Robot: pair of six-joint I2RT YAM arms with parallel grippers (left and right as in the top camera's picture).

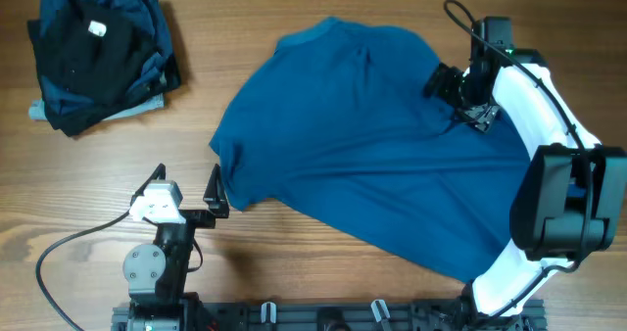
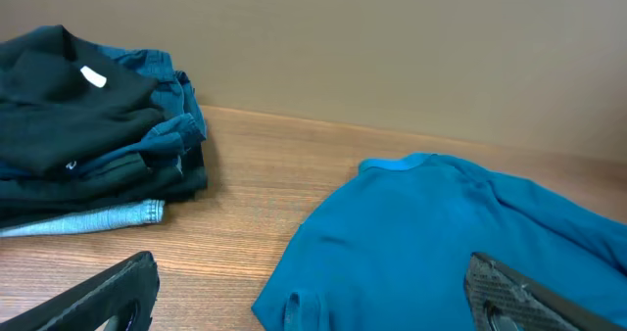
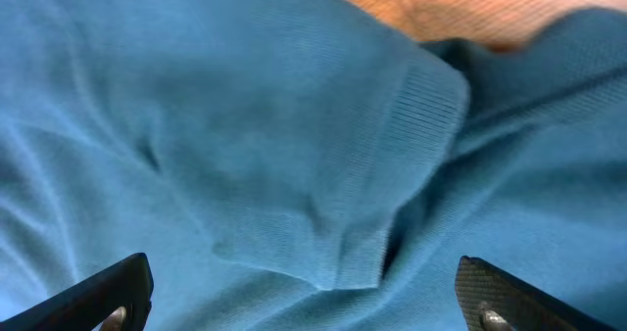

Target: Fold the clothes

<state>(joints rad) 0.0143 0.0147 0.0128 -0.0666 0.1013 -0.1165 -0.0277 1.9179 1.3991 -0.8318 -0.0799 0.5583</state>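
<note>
Rumpled blue knit shirt (image 1: pixel 372 145) spread across the middle and right of the wooden counter (image 1: pixel 294 272), collar toward the far edge. Right tool (image 1: pixel 458 94) released, fingers apart just above a ribbed sleeve cuff (image 3: pixel 411 145). Left tool (image 1: pixel 186 182) also released and empty, near the front edge beside the shirt's left side. Folded pile of dark clothes (image 1: pixel 98 57) in the far left corner.

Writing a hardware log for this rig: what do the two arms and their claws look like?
The left arm is black with a grey round joint, a white block behind the black left claw, and a trailing black cable. The right arm has white shells, black joints, a looping black cable and a black right claw.
</note>
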